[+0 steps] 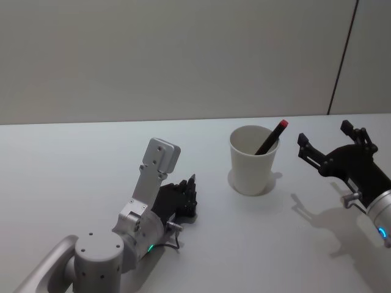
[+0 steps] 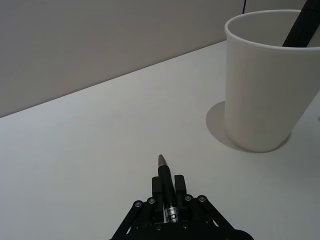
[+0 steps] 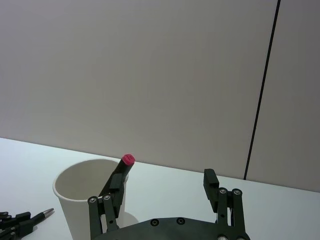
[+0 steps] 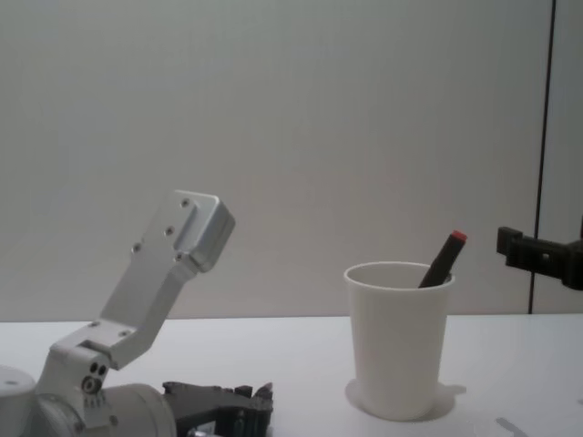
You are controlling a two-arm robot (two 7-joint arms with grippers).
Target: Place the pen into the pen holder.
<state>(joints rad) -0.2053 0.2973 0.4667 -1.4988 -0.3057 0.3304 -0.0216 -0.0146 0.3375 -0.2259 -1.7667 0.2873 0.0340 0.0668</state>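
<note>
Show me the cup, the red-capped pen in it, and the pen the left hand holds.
Cup (image 1: 252, 171): head view, front wall.
Red-capped pen (image 1: 272, 138): head view, black shaft.
Held pen (image 2: 165, 182): left wrist view, barrel.

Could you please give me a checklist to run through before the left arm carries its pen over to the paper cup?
1. Grip: the left gripper has its jaws shut on the black pen, tip sticking out ahead. Ok.
2. The pen holder stands upright on the table. Ok.
3. Room inside: the red-capped pen leans on the rim's right side, leaving most of the mouth free. Ok.
4. The right gripper sits to the holder's right, jaws open, apart from it. Ok.
5. Pen angle: held low and roughly level; it probably needs lifting and tilting first. Not ok.
6. Tip off the table: cannot tell.
</note>
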